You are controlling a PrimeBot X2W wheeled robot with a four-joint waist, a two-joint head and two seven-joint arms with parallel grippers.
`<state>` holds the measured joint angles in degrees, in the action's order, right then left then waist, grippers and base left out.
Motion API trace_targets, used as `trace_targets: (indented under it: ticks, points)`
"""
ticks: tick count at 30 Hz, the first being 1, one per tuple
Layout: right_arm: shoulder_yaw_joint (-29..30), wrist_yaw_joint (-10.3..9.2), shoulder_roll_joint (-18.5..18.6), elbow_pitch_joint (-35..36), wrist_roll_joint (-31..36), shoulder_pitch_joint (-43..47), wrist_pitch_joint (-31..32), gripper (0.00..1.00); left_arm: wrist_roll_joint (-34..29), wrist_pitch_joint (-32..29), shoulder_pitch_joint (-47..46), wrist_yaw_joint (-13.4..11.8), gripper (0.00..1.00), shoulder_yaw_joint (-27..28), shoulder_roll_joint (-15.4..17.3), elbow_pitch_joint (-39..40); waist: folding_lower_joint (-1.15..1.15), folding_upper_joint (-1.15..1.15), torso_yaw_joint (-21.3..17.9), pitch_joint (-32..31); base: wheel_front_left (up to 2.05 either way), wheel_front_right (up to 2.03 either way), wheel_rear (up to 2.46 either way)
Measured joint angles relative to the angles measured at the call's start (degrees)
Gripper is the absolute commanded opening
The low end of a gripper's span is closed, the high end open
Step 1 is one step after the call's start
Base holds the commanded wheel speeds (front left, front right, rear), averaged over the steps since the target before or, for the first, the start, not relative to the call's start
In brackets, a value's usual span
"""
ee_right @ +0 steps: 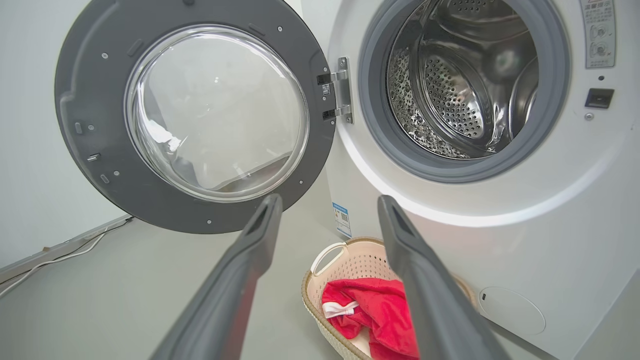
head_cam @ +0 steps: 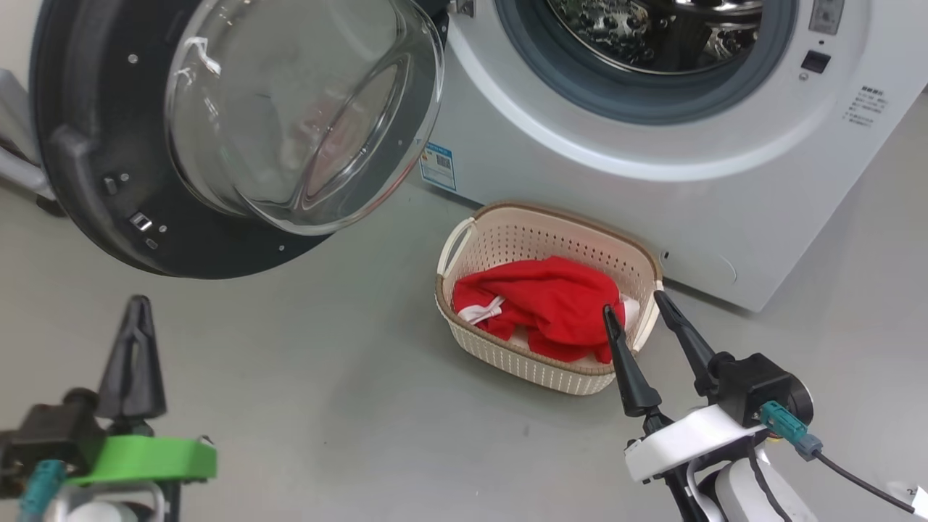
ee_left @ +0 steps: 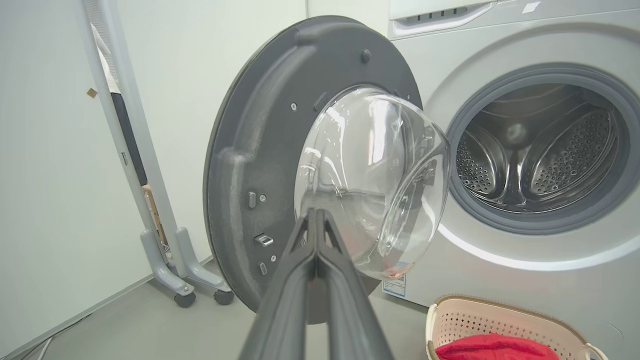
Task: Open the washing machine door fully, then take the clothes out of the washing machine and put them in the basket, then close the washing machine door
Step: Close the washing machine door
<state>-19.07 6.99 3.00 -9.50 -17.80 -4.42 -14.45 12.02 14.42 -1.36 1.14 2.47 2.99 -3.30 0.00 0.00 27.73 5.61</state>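
Washing machine (head_cam: 652, 181) cropped at top, drum only partly seen. Beside it, washing machine door (head_cam: 304, 116) swung wide, upper rim cut off. On floor at machine's front, basket (head_cam: 544, 212) holding clothes (head_cam: 551, 301), near corner masked by wide-spread right gripper (head_cam: 633, 303). Left gripper (head_cam: 138, 308) pinched closed.

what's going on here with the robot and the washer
A two-armed robot is unloading a washing machine. Its door hangs wide open, the steel drum looks empty, and the red clothes lie in the cream basket on the floor. The right pincer is open by the basket, holding nothing; the left pincer is shut and empty, pointing toward the door, which is not yet closed.
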Motion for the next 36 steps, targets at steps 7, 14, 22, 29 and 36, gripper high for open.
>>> trace_targets:
  ticks: [7, 14, 22, 29, 36]
  points:
    - [0.1, -0.01, 1.8, 0.7, 0.9, -1.3, 0.0, 1.00, 0.1, 0.0, -5.1, 0.1, 0.00, 3.7, 3.5, 5.3, 0.00, 0.00, -1.0, 3.8, 0.00, 0.00, 0.00]
    - [0.2, -0.02, 4.0, 1.7, 3.1, -3.3, 0.6, 1.00, 1.3, 0.4, -14.9, 1.7, 0.00, 11.8, 12.5, 10.9, 0.00, 0.00, -1.6, 8.3, 0.00, 0.00, 0.00]
    - [0.3, -0.02, 4.8, 2.2, 3.4, -5.3, 1.1, 1.00, 11.3, -2.5, -22.9, 1.7, 0.00, 23.6, 17.9, 4.3, 0.00, 0.00, -3.1, 12.1, 0.00, 0.00, 0.00]
    - [0.1, -0.01, 5.4, 2.1, 3.4, -6.2, 1.1, 1.00, 20.5, -9.9, -28.8, 0.2, 0.00, 31.5, 20.1, -11.2, 0.00, 0.00, -4.9, 13.8, 0.00, 0.00, 0.00]
    - [-0.4, -0.01, 5.4, 2.1, 3.4, -7.0, 1.1, 1.00, 33.8, -16.6, -37.7, -6.9, 0.00, 42.7, 17.9, -24.4, 0.00, 0.00, -6.4, 14.6, 0.00, 0.00, 0.00]
